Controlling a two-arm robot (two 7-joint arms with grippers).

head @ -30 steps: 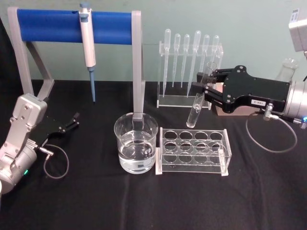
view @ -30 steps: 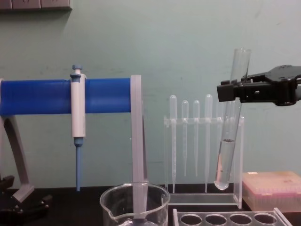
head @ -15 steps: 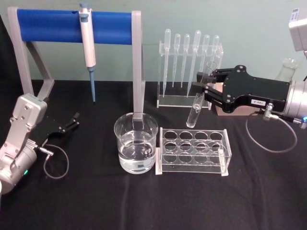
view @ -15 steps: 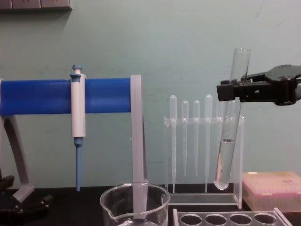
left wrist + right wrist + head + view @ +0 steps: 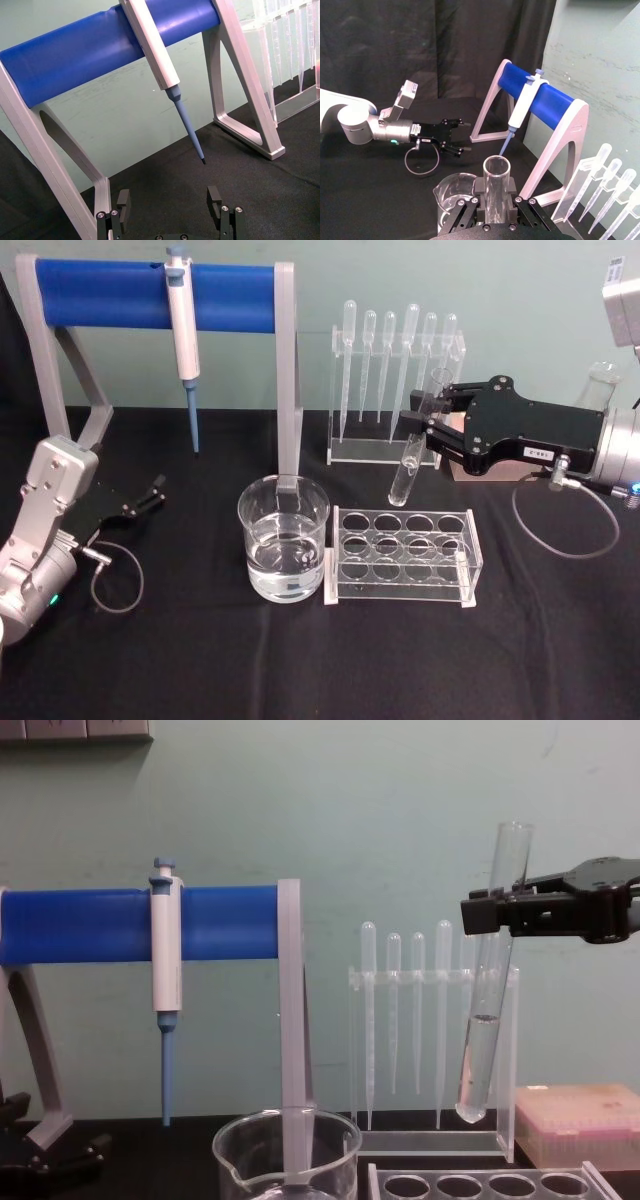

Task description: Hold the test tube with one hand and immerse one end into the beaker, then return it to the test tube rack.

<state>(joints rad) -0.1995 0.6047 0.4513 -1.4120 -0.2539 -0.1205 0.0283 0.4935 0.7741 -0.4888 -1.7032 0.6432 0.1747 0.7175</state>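
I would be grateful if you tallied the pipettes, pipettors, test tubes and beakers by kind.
Pipettes: 6
Pipettor: 1
Test tube, in the right hand: 1
Beaker: 1
Total: 9

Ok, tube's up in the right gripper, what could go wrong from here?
1. The test tube hangs tilted from the right gripper, pinched near its upper part; it could slip.
2. It holds some liquid; more tilt may spill it.
3. Its rounded end hangs low near the pipette stand and test tube rack; moving sideways to the beaker might clip something.
The left gripper is parked, open, at the left.
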